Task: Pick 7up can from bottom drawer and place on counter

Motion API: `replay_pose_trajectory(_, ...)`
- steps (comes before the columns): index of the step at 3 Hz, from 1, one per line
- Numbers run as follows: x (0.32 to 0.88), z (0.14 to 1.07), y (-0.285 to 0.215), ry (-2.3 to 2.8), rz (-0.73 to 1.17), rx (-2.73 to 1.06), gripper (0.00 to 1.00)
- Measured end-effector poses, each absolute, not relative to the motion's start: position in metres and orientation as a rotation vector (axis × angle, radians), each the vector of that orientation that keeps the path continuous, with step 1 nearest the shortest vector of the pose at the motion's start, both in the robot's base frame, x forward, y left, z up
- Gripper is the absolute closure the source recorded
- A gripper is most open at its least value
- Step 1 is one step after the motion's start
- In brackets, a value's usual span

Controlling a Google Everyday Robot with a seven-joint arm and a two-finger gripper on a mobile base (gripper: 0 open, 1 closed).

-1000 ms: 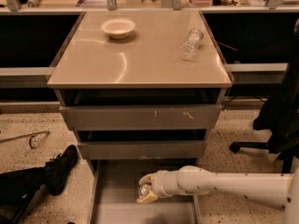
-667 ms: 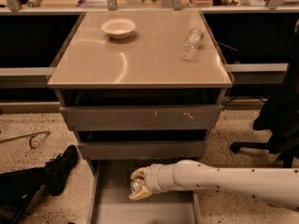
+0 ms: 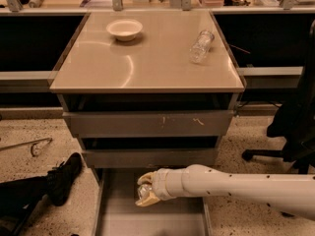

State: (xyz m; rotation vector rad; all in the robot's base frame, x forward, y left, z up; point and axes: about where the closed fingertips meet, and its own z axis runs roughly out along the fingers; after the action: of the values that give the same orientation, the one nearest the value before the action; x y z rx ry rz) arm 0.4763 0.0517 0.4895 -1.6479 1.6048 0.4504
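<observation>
While reaching in from the right on a long white arm [image 3: 236, 185], poised low over the open drawer [image 3: 123, 220]: the gripper [image 3: 142, 191], near the drawer's back edge and just below the lower of two closed fronts [image 3: 150, 157]. Fingers [image 3: 146, 178] clamped on the can [image 3: 143, 192], one above and one below (cream tips, a silvery glint between them). Cannot tell whether lifted clear of the drawer floor or touching it. Can within the drawer's outline, toward the back and a little left of middle, well below the bench [image 3: 147, 63]. On the bench: a shallow pale bowl [image 3: 124, 29] upright toward the far left, and a clear bottle [image 3: 201, 45] lying on its side toward the far right, well apart from each other. Down on the speckled floor [image 3: 29, 161], left of the drawer, a black shoe [image 3: 61, 178]; off to the right, part of a dark chair [image 3: 290, 132].
</observation>
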Motion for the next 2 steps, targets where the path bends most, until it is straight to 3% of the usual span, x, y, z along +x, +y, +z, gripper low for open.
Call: replay_pose_trajectory(2,0.483,0.559,0.076,1.495,0.391,-1.676,1.00)
